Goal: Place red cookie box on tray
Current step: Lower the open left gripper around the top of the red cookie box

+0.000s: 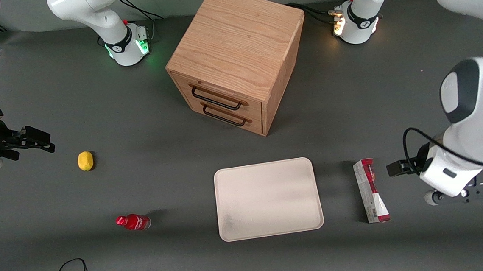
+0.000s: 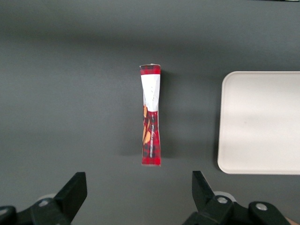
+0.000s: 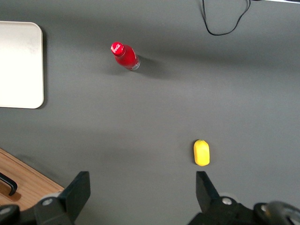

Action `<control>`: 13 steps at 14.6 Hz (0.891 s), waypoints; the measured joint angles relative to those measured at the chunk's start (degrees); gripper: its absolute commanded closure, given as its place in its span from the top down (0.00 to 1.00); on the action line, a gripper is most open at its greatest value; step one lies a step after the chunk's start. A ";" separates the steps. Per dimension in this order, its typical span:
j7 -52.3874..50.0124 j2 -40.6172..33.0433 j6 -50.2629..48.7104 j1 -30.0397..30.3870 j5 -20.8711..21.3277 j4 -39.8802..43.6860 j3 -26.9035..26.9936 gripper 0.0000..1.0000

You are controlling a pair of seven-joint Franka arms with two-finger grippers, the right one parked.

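Gripper (image 2: 136, 190): left arm's, fingers spread, holding nothing, seemingly above table level, just beside box.
Box: long red cookie box (image 1: 370, 190) on dark table, near tray.
Tray: flat cream-white rectangular tray (image 1: 267, 198), nothing in it.

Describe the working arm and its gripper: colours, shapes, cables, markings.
The left arm has glossy white rounded shells with dark grey joint caps. A black cable loops beside its wrist. Its gripper has two black wedge-shaped fingers, spread apart, on a dark body with silver screws. The white base carries a black band and glows orange.
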 measured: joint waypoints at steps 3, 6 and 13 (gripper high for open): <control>-0.01 3.15 6.73 0.23 -0.01 -3.32 -0.01 1.00; -0.03 5.53 11.75 0.23 -0.01 -6.61 -0.04 1.00; -0.03 12.52 20.29 0.24 0.00 -8.70 -0.04 1.00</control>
